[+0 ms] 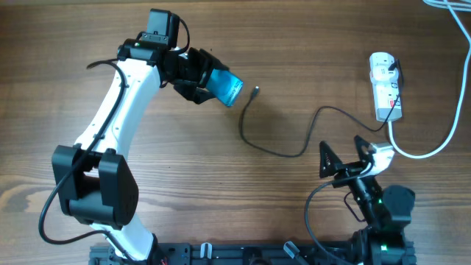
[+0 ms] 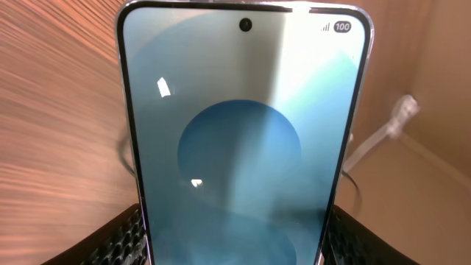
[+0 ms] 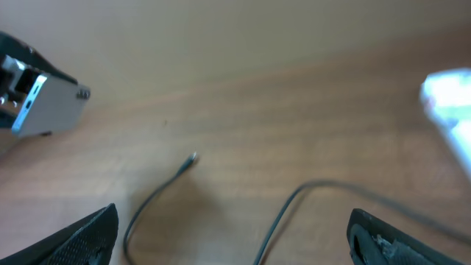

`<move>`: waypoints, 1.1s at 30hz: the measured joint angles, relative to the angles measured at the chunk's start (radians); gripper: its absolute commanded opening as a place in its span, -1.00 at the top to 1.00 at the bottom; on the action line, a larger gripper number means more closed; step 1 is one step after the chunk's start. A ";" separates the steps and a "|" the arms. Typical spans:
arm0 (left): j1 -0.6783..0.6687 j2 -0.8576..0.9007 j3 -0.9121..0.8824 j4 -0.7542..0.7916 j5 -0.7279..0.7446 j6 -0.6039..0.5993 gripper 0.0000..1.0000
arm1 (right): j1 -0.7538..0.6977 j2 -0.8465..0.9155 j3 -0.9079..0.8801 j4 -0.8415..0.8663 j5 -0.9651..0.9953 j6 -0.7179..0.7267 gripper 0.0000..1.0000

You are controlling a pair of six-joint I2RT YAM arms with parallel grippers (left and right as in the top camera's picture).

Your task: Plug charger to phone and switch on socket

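My left gripper [image 1: 200, 82] is shut on the phone [image 1: 224, 87], holding it tilted above the table; its teal screen fills the left wrist view [image 2: 243, 140] between the black fingers. The charger [image 1: 276, 151] is a thin black cable curving from the socket to its metallic plug tip [image 1: 255, 91], which lies just right of the phone. In the right wrist view the tip [image 3: 191, 158] lies on the wood ahead. The socket [image 1: 385, 86] is a white power strip at the far right. My right gripper [image 1: 342, 158] is open and empty, over the cable's middle.
A thick white cord [image 1: 441, 140] loops from the socket past the right edge of the table. The right arm's base [image 1: 383, 221] sits at the front right. The left arm [image 1: 110, 125] stretches across the left side.
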State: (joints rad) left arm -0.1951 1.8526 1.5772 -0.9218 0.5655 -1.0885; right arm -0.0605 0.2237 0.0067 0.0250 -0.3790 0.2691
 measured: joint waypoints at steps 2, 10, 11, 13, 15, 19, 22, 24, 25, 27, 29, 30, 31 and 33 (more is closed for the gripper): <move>0.000 0.000 0.000 -0.013 -0.073 0.027 -0.12 | 0.000 0.066 0.002 -0.001 -0.035 0.004 -1.00; 0.000 0.000 0.000 -0.067 -0.274 0.089 -0.11 | 0.000 0.340 0.206 -0.055 -0.177 0.018 -1.00; 0.000 0.000 0.000 -0.073 -0.295 0.090 -0.11 | 0.000 0.384 0.264 -0.083 -0.200 0.018 -0.99; 0.000 0.000 -0.001 -0.081 -0.325 0.094 -0.11 | 0.000 0.459 0.371 -0.146 -0.235 0.020 -0.99; 0.000 0.000 -0.001 -0.089 -0.343 0.097 -0.11 | 0.000 0.535 0.478 -0.226 -0.269 0.020 -0.99; -0.002 0.000 -0.001 -0.101 -0.361 0.101 -0.13 | 0.000 0.705 0.707 -0.401 -0.348 0.011 -0.99; -0.014 0.000 -0.001 -0.108 -0.370 0.095 -0.17 | 0.000 0.798 0.802 -0.394 -0.419 0.011 -1.00; -0.030 0.000 -0.001 -0.108 -0.371 0.078 -0.18 | 0.000 0.837 0.815 -0.347 -0.451 0.037 -1.00; -0.039 0.000 -0.001 -0.108 -0.371 0.066 -0.18 | 0.000 0.856 0.818 -0.322 -0.463 0.079 -1.00; -0.057 0.000 -0.001 -0.108 -0.371 0.037 -0.18 | 0.002 0.895 0.820 -0.293 -0.481 0.158 -0.99; -0.075 0.000 -0.001 -0.108 -0.371 0.005 -0.18 | 0.013 0.942 0.820 -0.264 -0.496 0.222 -0.85; -0.082 0.000 -0.001 -0.108 -0.370 -0.014 -0.18 | 0.034 0.975 0.820 -0.248 -0.499 0.253 -0.72; -0.087 0.000 -0.001 -0.107 -0.367 -0.032 -0.17 | 0.056 1.001 0.820 -0.236 -0.501 0.271 -0.64; -0.090 0.000 -0.001 -0.106 -0.358 -0.071 -0.17 | 0.120 1.050 0.820 -0.212 -0.499 0.297 -0.59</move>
State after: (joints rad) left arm -0.2855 1.8526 1.5761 -1.0283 0.2073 -1.1599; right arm 0.0593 1.2739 0.8265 -0.1871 -0.8780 0.5663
